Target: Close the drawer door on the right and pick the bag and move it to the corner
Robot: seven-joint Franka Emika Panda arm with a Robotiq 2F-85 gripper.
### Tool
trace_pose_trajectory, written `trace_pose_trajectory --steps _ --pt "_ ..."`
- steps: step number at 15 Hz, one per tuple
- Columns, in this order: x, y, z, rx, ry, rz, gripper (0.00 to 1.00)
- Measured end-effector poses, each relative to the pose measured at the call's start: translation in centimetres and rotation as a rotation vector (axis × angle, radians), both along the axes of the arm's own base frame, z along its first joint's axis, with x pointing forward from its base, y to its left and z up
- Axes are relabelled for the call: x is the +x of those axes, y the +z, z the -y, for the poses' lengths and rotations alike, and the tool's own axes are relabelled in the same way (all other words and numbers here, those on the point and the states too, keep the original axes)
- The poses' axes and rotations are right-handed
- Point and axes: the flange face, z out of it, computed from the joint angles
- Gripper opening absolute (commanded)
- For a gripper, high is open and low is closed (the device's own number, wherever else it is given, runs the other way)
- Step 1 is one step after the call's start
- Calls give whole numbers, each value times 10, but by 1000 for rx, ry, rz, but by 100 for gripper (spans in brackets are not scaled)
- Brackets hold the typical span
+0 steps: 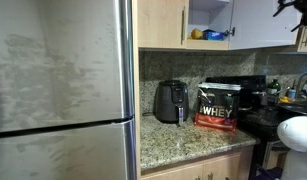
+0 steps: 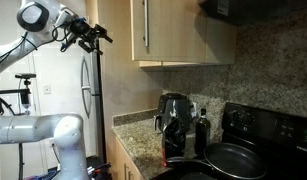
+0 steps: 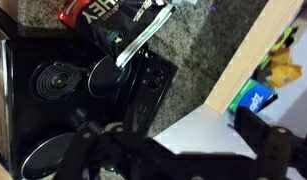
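Cabinet door (image 1: 261,25) stands swung open; your end effector (image 2: 93,35), jaws apart, hovers high near it. Bag (image 1: 218,105) upright on countertop (image 1: 183,140), at 3 o'clock just beside air fryer (image 1: 171,100); fridge (image 1: 63,80) at 9 o'clock of both.

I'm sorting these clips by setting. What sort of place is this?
Most likely a home kitchen: a stainless steel fridge, a black stove, and tan wooden wall cabinets over a speckled granite countertop.
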Motion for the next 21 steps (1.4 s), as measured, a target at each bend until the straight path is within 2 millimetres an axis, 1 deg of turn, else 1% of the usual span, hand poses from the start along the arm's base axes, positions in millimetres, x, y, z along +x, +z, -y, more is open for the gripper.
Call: trace_pose_trajectory --steps 3,4,5,6,10,12,13,14,16,17,18,19,21 --pt "-60 -3 73 99 -129 110 100" --pt "-74 -4 92 128 -163 148 100" --pt "-84 -5 106 148 -188 174 100" --pt "-87 -5 112 159 -199 185 100" --pt "-88 -6 112 164 -210 185 100" --pt "-92 -6 111 219 -282 204 100" --pt "-84 -5 102 266 -304 221 100" --pt "-66 -2 87 312 -326 235 100" --pt "-19 4 51 398 -387 244 100" --pt "1 5 38 419 -417 241 100" --pt "14 5 33 427 -442 233 100" --pt "21 5 32 429 -461 228 100" --pt "20 5 35 433 -469 229 100"
